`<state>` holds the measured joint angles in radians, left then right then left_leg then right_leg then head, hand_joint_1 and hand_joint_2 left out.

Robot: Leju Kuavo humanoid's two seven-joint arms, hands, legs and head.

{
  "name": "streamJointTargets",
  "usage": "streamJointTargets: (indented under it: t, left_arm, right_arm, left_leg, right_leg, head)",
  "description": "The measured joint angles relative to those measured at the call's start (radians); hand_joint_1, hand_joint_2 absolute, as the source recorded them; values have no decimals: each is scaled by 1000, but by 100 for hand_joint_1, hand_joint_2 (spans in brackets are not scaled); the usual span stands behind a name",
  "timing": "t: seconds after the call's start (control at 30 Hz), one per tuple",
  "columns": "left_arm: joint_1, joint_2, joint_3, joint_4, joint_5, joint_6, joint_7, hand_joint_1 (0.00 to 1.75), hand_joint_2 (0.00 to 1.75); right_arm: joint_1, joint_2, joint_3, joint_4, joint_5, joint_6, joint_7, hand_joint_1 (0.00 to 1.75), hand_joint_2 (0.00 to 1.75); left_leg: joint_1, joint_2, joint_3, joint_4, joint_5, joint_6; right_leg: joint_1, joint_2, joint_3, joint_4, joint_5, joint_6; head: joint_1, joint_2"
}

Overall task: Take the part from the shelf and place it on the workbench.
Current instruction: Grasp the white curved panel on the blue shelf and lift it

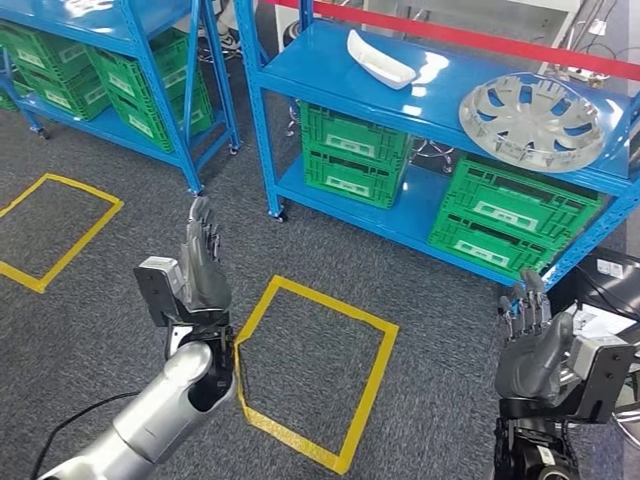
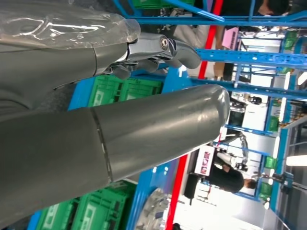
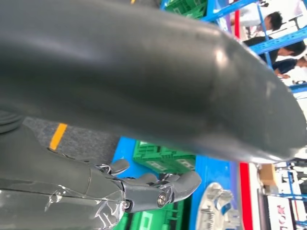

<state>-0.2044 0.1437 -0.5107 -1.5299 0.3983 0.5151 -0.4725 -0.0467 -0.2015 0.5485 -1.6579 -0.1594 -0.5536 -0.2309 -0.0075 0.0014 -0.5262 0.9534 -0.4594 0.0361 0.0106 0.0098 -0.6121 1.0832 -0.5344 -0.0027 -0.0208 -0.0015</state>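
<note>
Both hands are raised, fingers extended and apart, holding nothing: left hand [image 1: 202, 262] at 8 o'clock, right hand [image 1: 533, 345] at 4 o'clock, ready for the reach. The wheel cover [image 1: 532, 121] lies flat on the shelf [image 1: 317, 62] at 2 o'clock, well apart.

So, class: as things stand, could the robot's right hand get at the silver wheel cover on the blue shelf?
Probably not yet. The right hand is empty, fingers apart, held low and well short of the wheel cover on the shelf. Nothing blocks the way from above; the robot likely needs to step closer.
</note>
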Motion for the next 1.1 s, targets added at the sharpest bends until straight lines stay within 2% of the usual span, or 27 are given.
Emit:
streamJointTargets:
  t: [0.03,0.07,0.1,0.17,0.23,0.27,0.33,0.37,0.4,0.43,0.47,0.5,0.53,0.57,0.6,0.67,0.7,0.73,0.77,0.87,0.9,0.93,0.97,1.0,1.03,1.07,1.1]
  left_arm:
    - [0,0,0,0,1,0,0,0,0]
    - [0,-1,-1,1,2,1,0,0,0]
    - [1,-1,-1,1,4,2,0,0,0]
    - [-1,-2,-2,0,6,3,-1,0,0]
    - [-4,-1,-3,0,8,3,-2,0,0]
    - [-4,-1,-4,0,8,3,-3,0,0]
    - [-2,0,-4,0,10,3,-3,0,0]
    - [-1,0,-5,0,10,3,-3,0,0]
    - [0,1,-5,0,10,3,-3,0,0]
    - [1,2,-5,0,10,3,-3,0,0]
    - [1,2,-5,0,10,3,-3,0,0]
    - [1,3,-5,0,10,3,-3,0,0]
    - [1,3,-5,0,10,3,-3,0,0]
    - [2,3,-6,0,11,3,-2,0,0]
    - [3,3,-6,0,12,3,-2,0,0]
    - [4,3,-7,-1,13,4,-1,0,0]
    - [4,3,-7,-1,13,4,-2,0,0]
    - [3,3,-7,-1,12,4,-2,0,0]
    - [3,3,-7,-1,12,4,-2,0,0]
    - [3,2,-8,-1,11,4,-2,0,0]
    - [3,2,-8,-1,11,4,-2,0,0]
    - [3,2,-8,-1,11,4,-2,0,0]
    - [4,1,-8,-1,11,4,-2,0,0]
    - [4,1,-8,-1,11,4,-2,0,0]
    - [3,1,-8,-1,11,4,-2,0,0]
    - [3,0,-8,-1,11,4,-2,0,0]
    - [3,0,-9,0,12,4,-2,0,0]
  right_arm:
    - [1,0,0,0,0,0,0,0,0]
    - [2,-1,0,0,0,1,0,0,0]
    - [3,-1,0,0,0,1,0,0,0]
    - [4,-1,0,-2,1,0,-2,0,0]
    - [5,-1,-1,-4,4,-1,-3,0,0]
    - [5,-1,-1,-5,5,-2,-3,0,0]
    - [6,-1,-1,-6,5,-3,-3,0,0]
    - [7,-1,-1,-6,5,-3,-3,0,0]
    - [9,-1,0,-6,5,-3,-3,0,0]
    - [9,-1,0,-6,5,-3,-3,0,0]
    - [10,-1,0,-6,5,-3,-3,0,0]
    - [10,-1,0,-6,5,-3,-3,0,0]
    - [10,-1,0,-6,5,-3,-2,0,0]
    - [10,-1,0,-6,5,-3,-2,0,0]
    - [10,-1,0,-7,5,-3,-2,0,0]
    - [11,-1,-1,-8,5,-3,-2,0,0]
    - [11,-1,-1,-8,5,-3,-2,0,0]
    - [11,-1,0,-8,5,-3,-2,0,0]
    - [10,-1,0,-8,5,-4,-2,0,0]
    - [12,-1,0,-8,5,-4,-2,0,0]
    - [13,-1,0,-8,5,-4,-2,0,0]
    - [13,-1,0,-8,5,-5,-2,0,0]
    - [13,-1,0,-8,5,-5,-2,0,0]
    - [13,-1,0,-8,5,-5,-2,0,0]
    - [13,-1,0,-8,5,-6,-2,0,0]
    - [14,-1,-1,-8,5,-6,-2,0,0]
    - [14,-1,-1,-8,5,-6,-2,0,0]
  left_leg:
    - [-2,-1,11,-1,-9,-2]
    - [-1,-2,19,-3,-17,-5]
    - [0,-3,23,0,-20,-9]
    - [1,-4,31,7,-23,-20]
    - [2,-6,18,54,-36,-31]
    - [4,-6,-10,106,-53,-37]
    - [11,-6,-97,235,-102,-52]
    - [16,-6,-137,278,-123,-58]
    - [22,-6,-163,289,-131,-64]
    - [28,-5,-170,263,-114,-71]
    - [35,-5,-159,205,-72,-80]
    - [43,-4,-140,131,-14,-89]
    - [49,2,-124,65,28,-94]
    - [52,6,-113,23,56,-96]
    - [55,9,-109,4,66,-91]
    - [54,9,-102,7,62,-72]
    - [53,8,-95,8,62,-61]
    - [51,7,-87,8,59,-51]
    - [49,6,-79,8,56,-43]
    - [38,6,-62,8,38,-28]
    - [34,5,-55,8,31,-26]
    - [30,4,-45,8,23,-25]
    - [26,4,-33,8,15,-24]
    - [23,3,-21,6,6,-23]
    - [20,3,-9,5,-1,-24]
    - [20,3,-1,2,-7,-26]
    - [20,2,5,0,-10,-30]
  right_leg:
    - [8,1,8,-54,55,-14]
    - [16,2,14,-94,96,-24]
    - [20,3,18,-115,114,-30]
    - [18,3,43,-136,113,-32]
    - [8,3,77,-155,115,-33]
    - [3,3,92,-161,114,-33]
    - [-6,4,104,-165,106,-31]
    - [-11,5,110,-166,99,-28]
    - [-17,6,117,-165,91,-22]
    - [-23,7,127,-165,82,-16]
    - [-30,8,140,-164,71,-8]
    - [-35,9,148,-162,59,1]
    - [-37,10,157,-157,45,10]
    - [-36,10,160,-152,30,19]
    - [-34,11,165,-147,20,29]
    - [-35,9,178,-142,7,43]
    - [-37,6,184,-133,1,48]
    - [-39,3,174,-106,-13,50]
    - [-39,-1,151,-60,-35,52]
    - [-35,-3,28,134,-116,50]
    - [-34,-3,0,159,-122,46]
    - [-31,-3,-10,144,-106,40]
    - [-26,-3,-2,93,-64,30]
    - [-19,-3,13,22,-6,16]
    - [-11,-3,27,-37,38,4]
    - [-3,-3,37,-82,64,-8]
    - [3,-2,42,-104,78,-16]
  head:
    - [-1,0]
    - [0,0]
    - [-1,0]
    - [1,0]
    - [0,0]
    - [-1,0]
    - [-4,0]
    - [-4,0]
    - [-4,0]
    - [-5,0]
    - [-5,0]
    - [-6,0]
    - [-9,0]
    - [-10,0]
    - [-10,0]
    - [-6,0]
    - [-3,0]
    - [-1,0]
    - [1,0]
    - [3,0]
    - [3,0]
    - [4,0]
    - [4,0]
    - [4,0]
    - [3,0]
    - [3,0]
    - [3,0]
